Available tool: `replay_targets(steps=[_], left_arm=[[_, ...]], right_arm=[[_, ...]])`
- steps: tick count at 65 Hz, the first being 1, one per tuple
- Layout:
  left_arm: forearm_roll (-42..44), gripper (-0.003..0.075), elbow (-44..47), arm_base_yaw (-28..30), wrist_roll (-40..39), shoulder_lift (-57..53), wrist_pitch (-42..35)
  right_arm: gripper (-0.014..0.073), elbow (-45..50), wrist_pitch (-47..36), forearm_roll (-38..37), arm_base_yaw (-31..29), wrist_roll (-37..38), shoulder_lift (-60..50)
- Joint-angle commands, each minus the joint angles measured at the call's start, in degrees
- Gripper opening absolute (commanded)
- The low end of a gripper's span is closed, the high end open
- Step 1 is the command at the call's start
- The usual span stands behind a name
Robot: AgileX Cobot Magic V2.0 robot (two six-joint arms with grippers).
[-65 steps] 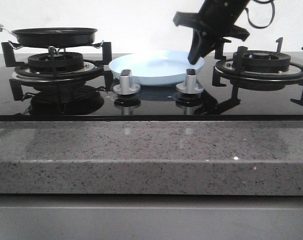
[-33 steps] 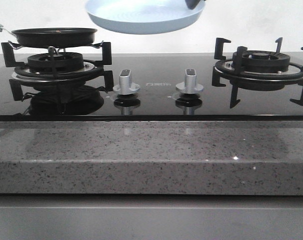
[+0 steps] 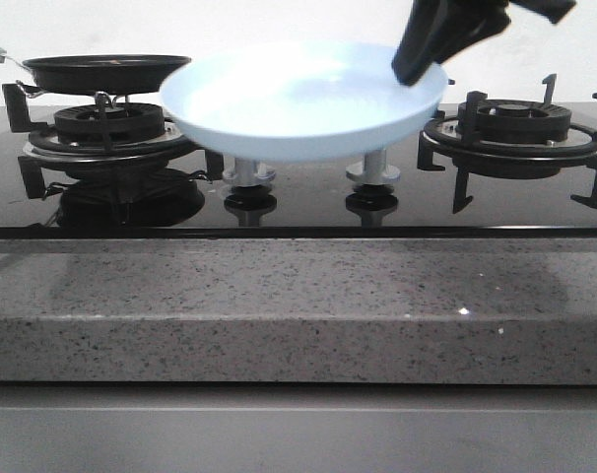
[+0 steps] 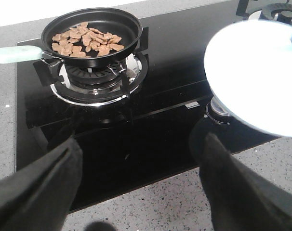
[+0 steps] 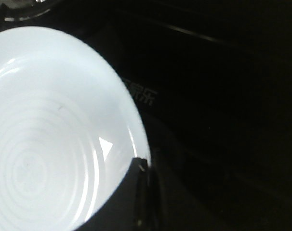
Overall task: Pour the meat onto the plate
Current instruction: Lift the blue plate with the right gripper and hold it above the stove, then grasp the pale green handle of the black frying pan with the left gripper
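holding plate aloft by its right rim, right gripper pinched shut on the edge, above the knobs and clear of the surface; likely carrying it nearer the pan. meat sitting heaped in the pan on the left burner. left gripper hanging wide open, grasping nothing, presumably waiting for the pan handle.

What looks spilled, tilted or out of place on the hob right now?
Nothing is spilled. The meat all sits in the black pan on the left burner. The plate, empty, hangs in the air above the knobs, gripped at its rim by the right gripper.
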Motion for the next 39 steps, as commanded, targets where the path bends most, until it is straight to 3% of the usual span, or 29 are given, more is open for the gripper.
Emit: replay_targets(steps=[1, 39], left_arm=[[-0.92, 0.051, -1.49, -0.39, 0.01, 0.32, -4.54], [-0.92, 0.0511, -1.3, -0.39, 0.01, 0.32, -3.93]], right_arm=[[-0.0118, 0.14, -4.32, 1.81, 0.14, -0.65, -2.72], [-0.0118, 1.85, -7.21, 1.81, 0.14, -0.65, -0.45]])
